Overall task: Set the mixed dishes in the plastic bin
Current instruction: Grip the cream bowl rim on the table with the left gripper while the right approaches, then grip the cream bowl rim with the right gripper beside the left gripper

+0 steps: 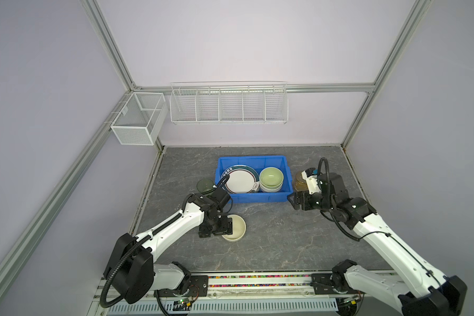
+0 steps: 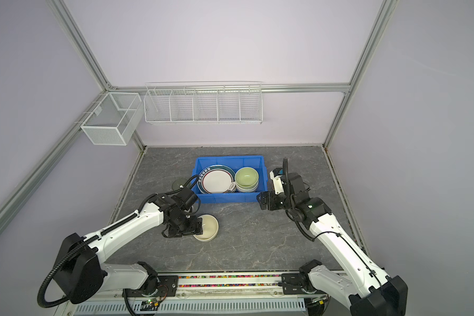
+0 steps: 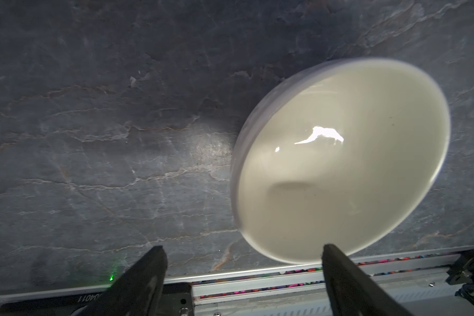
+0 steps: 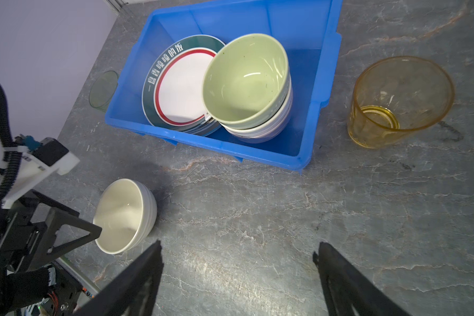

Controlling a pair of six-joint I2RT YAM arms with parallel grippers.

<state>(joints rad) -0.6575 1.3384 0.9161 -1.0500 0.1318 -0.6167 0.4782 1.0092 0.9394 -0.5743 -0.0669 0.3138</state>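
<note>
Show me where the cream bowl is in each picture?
In a top view: the cream bowl lies nearer the robot than the blue bin, at the left pincer.
In a top view: cream bowl, same place.
Left wrist view: cream bowl looms large beyond the left pincer.
Right wrist view: cream bowl beside the left arm, bin behind.
Shared landmark: the left pincer.

Cream bowl [image 1: 237, 228]: edge under left gripper [image 1: 229, 227] hidden in both top views; outline smeared in left wrist view. Amber cup [image 1: 299, 183] half behind right arm [image 1: 326, 188]. Bowls [image 4: 260, 131] beneath green bowl [image 4: 246, 79]: rims only, count unclear.
</note>
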